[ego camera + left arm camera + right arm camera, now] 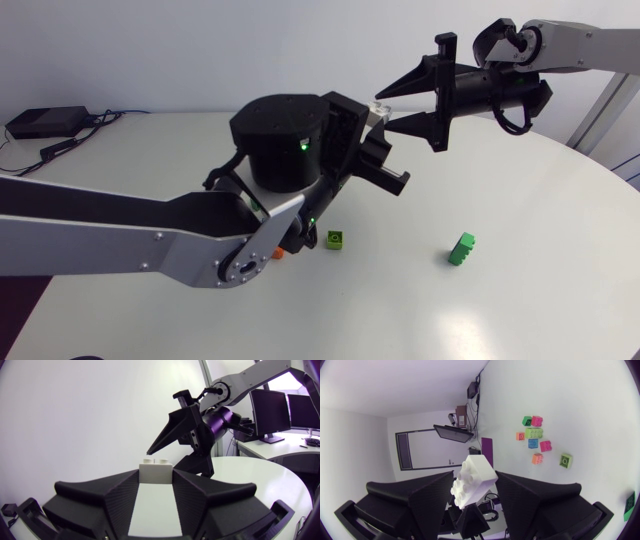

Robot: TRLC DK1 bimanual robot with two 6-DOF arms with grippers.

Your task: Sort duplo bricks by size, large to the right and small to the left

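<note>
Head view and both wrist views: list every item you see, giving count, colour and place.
white brick: 1, white, between both grippers' fingers
brick cluster: 7, green, pink, orange, blue, on the table
small green brick: 1, green, beside the cluster
larger green brick: 1, green, alone, right of it
black box: 1, black, table's far left
table: 1, white, beneath everything
left gripper: 1, black, shut on the white brick
right gripper: 1, black, open around it

White brick (156, 471); bright green small brick (335, 239) and darker green brick (461, 248); table (520, 200) seemingly off-white.
</note>
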